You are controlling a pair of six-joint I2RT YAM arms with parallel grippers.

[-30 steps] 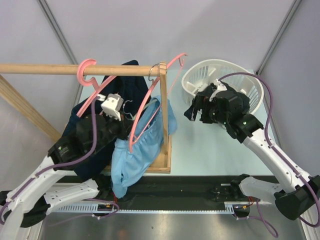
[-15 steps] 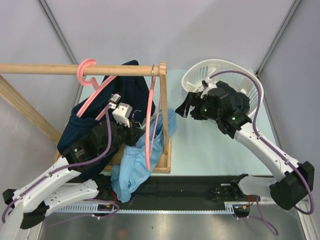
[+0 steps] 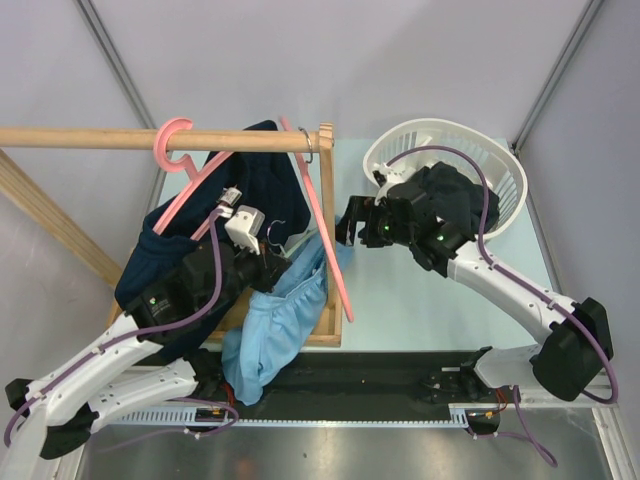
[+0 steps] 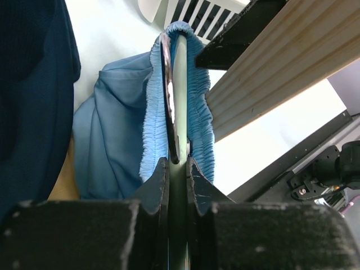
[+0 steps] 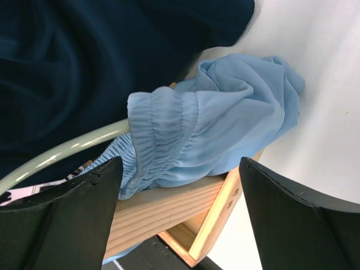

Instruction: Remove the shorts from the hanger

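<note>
Changed: right fingers (image 3: 348,225) carried leftward, away from the white laundry basket (image 3: 400,140) and up to the light blue shorts (image 3: 285,315); pink hanger (image 3: 325,235) swung round, its long arm now slanting down and to the right
Grip, left: left fingers (image 4: 154,185) clenched on the hanger's bar just below the gathered waistband, judged to pin the hanger so that it cannot swing while cloth is drawn off
Grip, right: released and spread wide, in the right wrist view straddling the bunched waistband without touching it, lined up for a pinch on the elastic
Task's thing: light blue shorts threaded by the waistband on the hanger's bar, the legs drooping over the wooden frame (image 3: 325,330) toward the near edge of the worktop (image 3: 420,300)
Hook: free beside the left fingers, off the wooden rail (image 3: 90,137), so hanger held only at the bar
Others: dark navy shorts (image 3: 160,260) draped at the left under the rail, partly behind the left arm
Step in hand: approach for the pull, waistband not yet gripped
Risk: elastic bunched tight on the bar, likely to snag unless slid along toward the free end
</note>
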